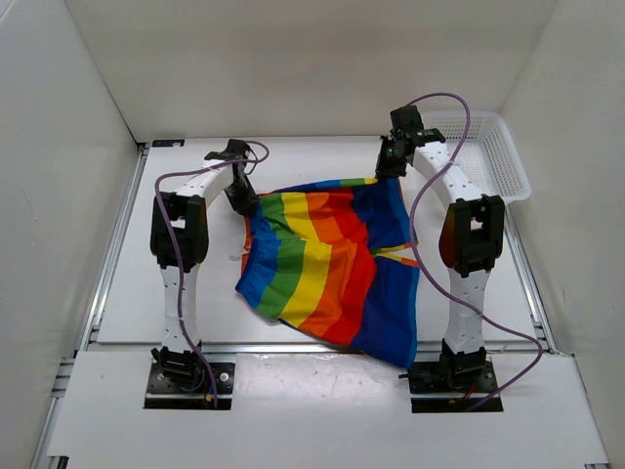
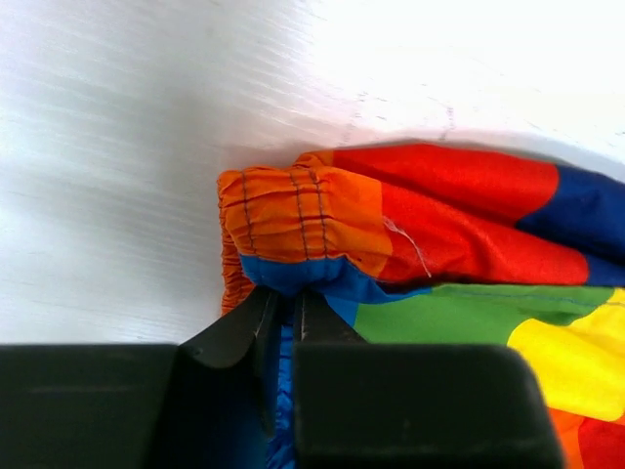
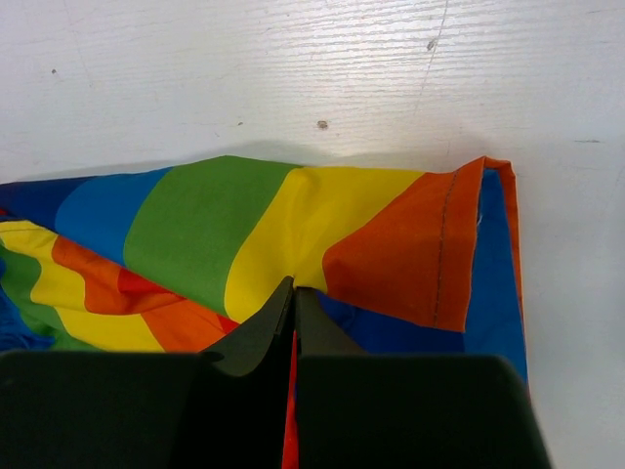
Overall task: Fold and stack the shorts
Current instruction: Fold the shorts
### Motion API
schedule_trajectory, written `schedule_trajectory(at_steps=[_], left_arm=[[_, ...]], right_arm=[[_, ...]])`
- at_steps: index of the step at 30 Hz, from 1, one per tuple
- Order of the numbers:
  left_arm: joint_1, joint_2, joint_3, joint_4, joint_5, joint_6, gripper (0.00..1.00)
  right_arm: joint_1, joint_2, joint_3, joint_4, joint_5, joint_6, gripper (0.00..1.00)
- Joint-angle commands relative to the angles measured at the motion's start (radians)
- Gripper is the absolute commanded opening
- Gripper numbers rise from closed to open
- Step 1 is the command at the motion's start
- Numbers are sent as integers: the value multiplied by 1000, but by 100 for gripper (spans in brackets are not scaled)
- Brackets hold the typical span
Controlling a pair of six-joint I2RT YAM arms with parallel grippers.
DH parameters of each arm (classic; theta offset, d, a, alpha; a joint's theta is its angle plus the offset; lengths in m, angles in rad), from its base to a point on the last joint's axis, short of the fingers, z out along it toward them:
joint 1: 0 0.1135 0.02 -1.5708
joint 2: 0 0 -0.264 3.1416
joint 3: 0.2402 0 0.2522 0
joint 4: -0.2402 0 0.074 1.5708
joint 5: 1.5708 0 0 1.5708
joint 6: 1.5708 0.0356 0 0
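The rainbow-striped shorts point(image 1: 327, 264) lie partly bunched on the white table, between the two arms. My left gripper point(image 1: 239, 195) is at their far left corner. In the left wrist view it point(image 2: 290, 295) is shut on a blue fold of the shorts point(image 2: 439, 225), just under the gathered orange waistband point(image 2: 293, 215). My right gripper point(image 1: 394, 161) is at the far right corner. In the right wrist view it point(image 3: 294, 288) is shut on the shorts point(image 3: 293, 225), pinching them where yellow meets orange, with red cloth showing between the fingers.
A white mesh basket point(image 1: 493, 147) stands at the back right, just behind the right arm. White walls close in the table on the left, the back and the right. The near hem of the shorts reaches the metal strip across the table.
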Motion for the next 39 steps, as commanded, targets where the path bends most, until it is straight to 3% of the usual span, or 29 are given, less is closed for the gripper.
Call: schedule_trajectory(at_steps=[1,10,18,20,22,23,25,27,31,38,39], left_arm=[[37,-92,30,-27,-19,15,10],[96,-118,159,-232,-96,99,10],[136,-71,185,-188,-31,144,10],[136,-39,203,-173,8,153,21],[136,7,241,-172,45,153,61],[136,7,252,-172,45,162,75],[136,-8,252,-172,54,162,88],[136,-41,242,-163,54,162,88],[148,-80,251,-137,80,151,76],[119,46,407,-151,183,185,57],[119,60,407,-151,197,185,59]], right_arm=[[-5,-65,-12,11,1,-4,1],[-14,-65,-21,11,21,-4,1],[-14,-4,47,11,-15,6,1],[-14,8,76,11,-25,16,1],[-14,19,90,11,-34,16,1],[-14,19,102,11,-34,16,1],[-14,28,111,2,-34,25,1],[-14,28,111,2,-44,14,1],[-14,28,120,2,-44,5,1],[-14,38,120,2,-44,5,1],[-14,38,120,2,-53,5,1]])
